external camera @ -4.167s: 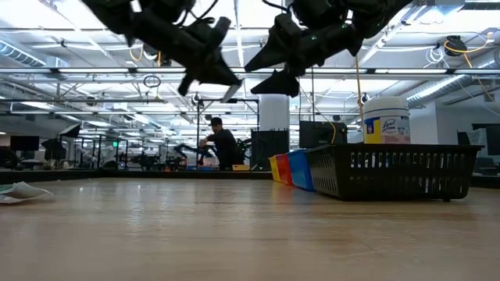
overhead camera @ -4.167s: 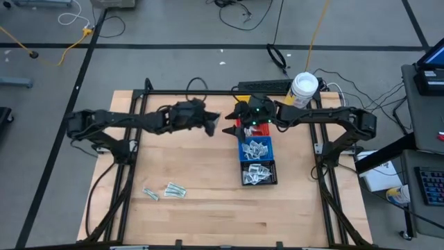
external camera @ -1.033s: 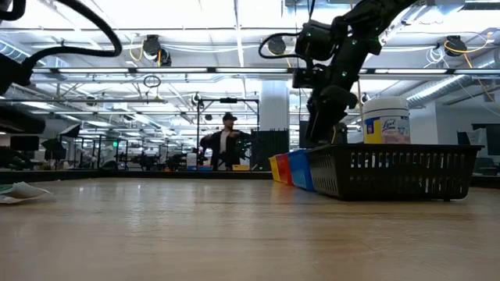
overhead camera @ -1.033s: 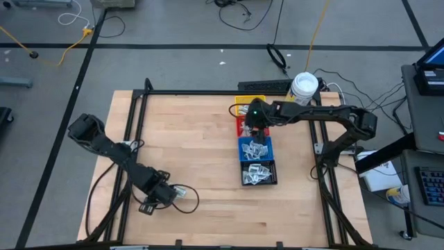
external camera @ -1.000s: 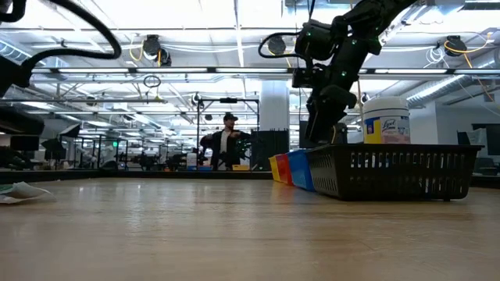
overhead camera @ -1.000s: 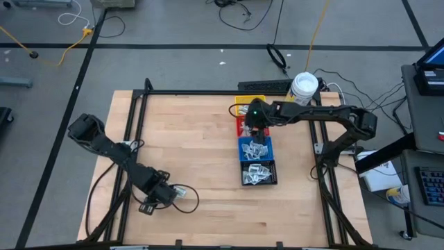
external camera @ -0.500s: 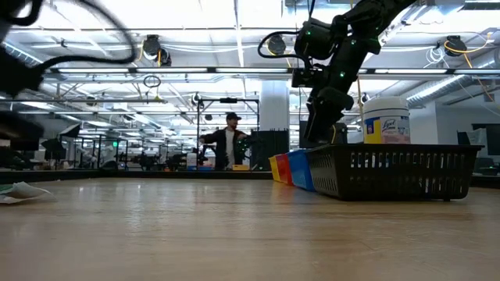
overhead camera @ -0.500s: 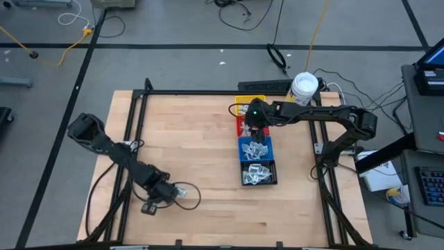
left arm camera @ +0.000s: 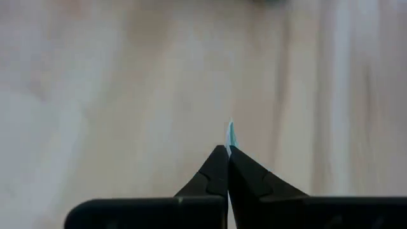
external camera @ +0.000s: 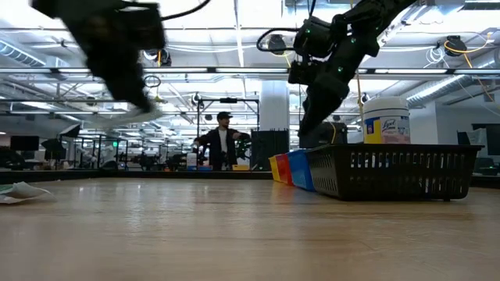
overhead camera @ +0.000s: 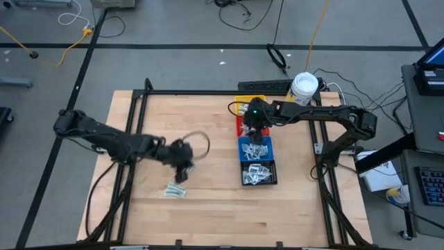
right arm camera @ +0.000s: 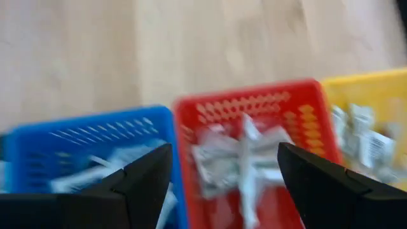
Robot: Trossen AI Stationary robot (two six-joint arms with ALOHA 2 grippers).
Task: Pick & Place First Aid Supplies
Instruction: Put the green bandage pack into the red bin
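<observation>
your left end effector (left arm camera: 227,152) is clenched on a thin first aid packet (left arm camera: 230,132), lifted above the table (overhead camera: 208,118). carry it level to the bins, where the right end effector (right arm camera: 222,166) hangs spread over the red bin (right arm camera: 254,105).

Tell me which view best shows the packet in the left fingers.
Left wrist view: the packet shows edge-on, pinched between the shut left fingers. In the high view only a pale bit of it shows; in the low view it is a pale blur; the right wrist view misses it.
</observation>
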